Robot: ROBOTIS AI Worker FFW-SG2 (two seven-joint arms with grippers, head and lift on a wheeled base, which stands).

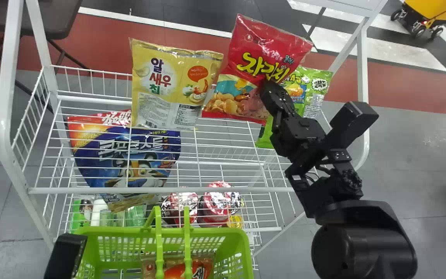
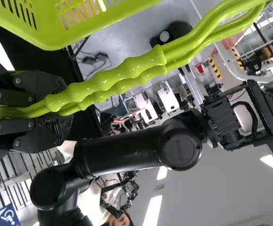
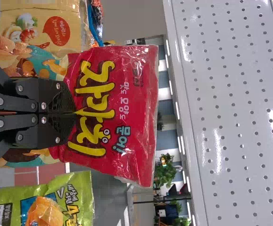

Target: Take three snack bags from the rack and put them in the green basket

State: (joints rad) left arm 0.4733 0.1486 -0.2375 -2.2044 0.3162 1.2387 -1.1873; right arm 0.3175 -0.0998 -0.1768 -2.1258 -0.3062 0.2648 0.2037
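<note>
Red snack bag [image 1: 259,50] is pinched in the right gripper [image 1: 266,86] at one o'clock. The left gripper [image 1: 66,254] closes tightly round handles [image 1: 187,242] of the green basket [image 1: 242,242], seven o'clock.

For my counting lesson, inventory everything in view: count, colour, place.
Rack: one, white, centre.
Snack bags: three, upper rack; yellow bag left, red bag middle, green bag right.
Large bag: one, blue-orange, rack's left.
Tubs: two, red, lower shelf.
Small goods: several, green-white, lower shelf.
Basket: one, green, before rack.
Basket's snack bag: one, orange, inside it.
Cart: one, yellow, floor, far right.
Table: one, dark, far left.
Right end effector: one, black, on red bag.
Left end effector: one, black, on basket handles.
</note>
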